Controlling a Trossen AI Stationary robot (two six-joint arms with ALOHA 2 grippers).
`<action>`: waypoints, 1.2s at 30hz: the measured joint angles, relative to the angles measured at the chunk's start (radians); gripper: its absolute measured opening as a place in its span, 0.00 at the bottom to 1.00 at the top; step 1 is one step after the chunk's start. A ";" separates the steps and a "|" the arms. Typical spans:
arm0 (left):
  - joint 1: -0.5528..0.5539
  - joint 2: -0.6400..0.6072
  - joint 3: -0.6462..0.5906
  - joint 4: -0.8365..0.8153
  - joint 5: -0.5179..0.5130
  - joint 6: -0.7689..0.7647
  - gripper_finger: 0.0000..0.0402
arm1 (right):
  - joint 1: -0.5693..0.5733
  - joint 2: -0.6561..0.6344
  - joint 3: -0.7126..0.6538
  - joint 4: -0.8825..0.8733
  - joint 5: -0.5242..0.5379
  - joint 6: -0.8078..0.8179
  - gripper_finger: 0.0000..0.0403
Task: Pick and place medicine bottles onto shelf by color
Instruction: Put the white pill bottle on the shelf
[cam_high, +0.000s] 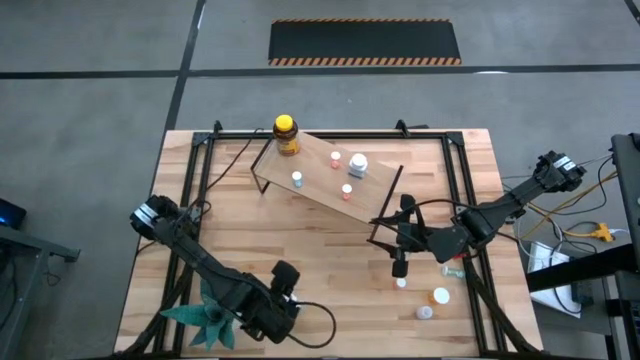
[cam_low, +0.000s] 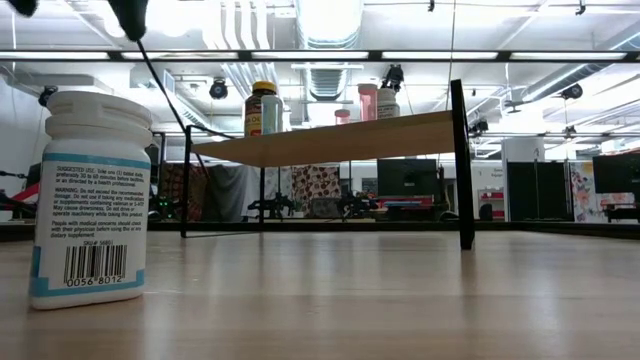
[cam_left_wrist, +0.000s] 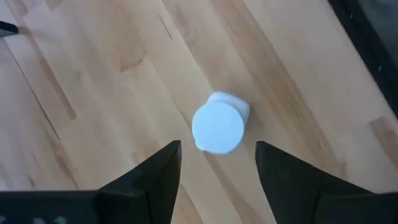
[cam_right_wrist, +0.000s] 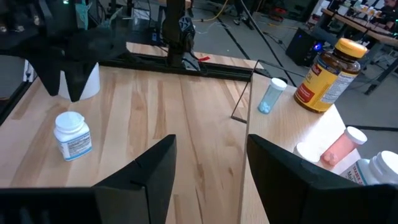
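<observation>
A lab — exposed ceiling ducts, monitors, hazard-striped floor mat.

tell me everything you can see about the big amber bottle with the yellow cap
The big amber plastic-looking bottle with a yellow screw cap stands upright on the light wooden shelf board on thin black legs, at its far-left corner in the high view. In the right wrist view it shows a yellow and red label with small print I cannot read. It is the largest bottle on the board, apart from the small white bottles there. Nothing touches it but the board; neither gripper is near it.
</observation>
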 joint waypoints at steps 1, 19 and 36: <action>-0.001 0.002 -0.003 0.001 0.000 0.005 0.47 | 0.000 0.000 0.000 0.000 0.000 0.000 0.46; 0.009 0.034 -0.111 0.135 0.061 0.180 0.65 | 0.000 0.000 0.000 -0.001 0.000 0.037 0.46; 0.023 0.016 -0.117 0.150 0.050 0.179 0.65 | 0.000 0.000 0.000 -0.002 0.000 0.047 0.46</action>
